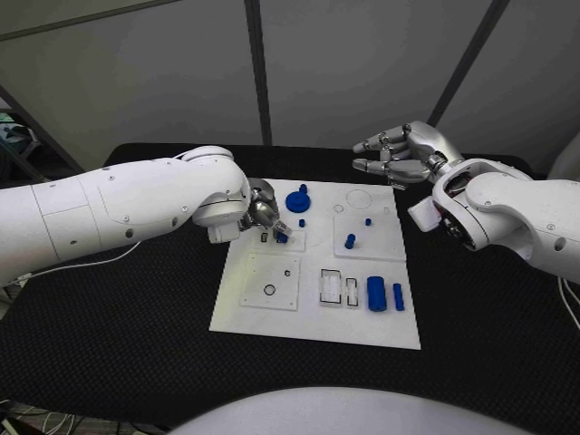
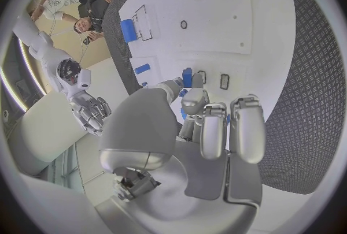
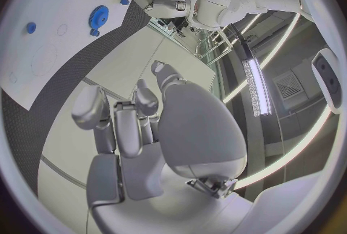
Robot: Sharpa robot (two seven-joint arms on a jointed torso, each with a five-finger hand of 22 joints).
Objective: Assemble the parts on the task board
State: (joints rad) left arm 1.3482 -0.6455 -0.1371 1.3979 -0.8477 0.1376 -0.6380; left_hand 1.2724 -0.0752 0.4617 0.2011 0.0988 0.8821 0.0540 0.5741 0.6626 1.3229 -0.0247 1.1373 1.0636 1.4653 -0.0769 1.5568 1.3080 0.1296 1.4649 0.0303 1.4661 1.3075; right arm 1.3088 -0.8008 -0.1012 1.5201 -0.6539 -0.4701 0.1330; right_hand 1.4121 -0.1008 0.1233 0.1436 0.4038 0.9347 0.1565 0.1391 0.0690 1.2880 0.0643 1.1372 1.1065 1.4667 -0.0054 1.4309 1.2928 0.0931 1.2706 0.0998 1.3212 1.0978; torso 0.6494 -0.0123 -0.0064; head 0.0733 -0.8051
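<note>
Left robot hand (image 1: 264, 217) was above the upper-left part of the task board (image 1: 319, 328), fingertips pinching a small blue part (image 1: 281, 236) at the raised left square plate, right beside two small dark slots (image 2: 214, 79); the left wrist view showed the same blue part (image 2: 187, 77) between the fingertips, clear of the board surface. Right robot hand (image 1: 397, 154) hovered above the far right corner of the board, off the worktop (image 1: 120, 353), fingers curled loosely and apart, holding nothing; the right wrist view showed its fingers (image 3: 119, 124) with air between them. The white board lay in the middle of the black worktop. On it: a blue gear (image 1: 298, 203) near the far edge with a small blue peg (image 1: 304, 188) just beside it, a blue peg (image 1: 351, 241) standing upright on the right square plate, two tiny blue pieces (image 1: 367, 221) near it, and a wide blue block (image 1: 376, 294) with a thin blue bar (image 1: 399, 296) side by side near the right edge of the board. Empty rectangular cutouts (image 1: 332, 285) sat just left of the block. A lower-left square plate (image 1: 273, 281) had a small round hole.
</note>
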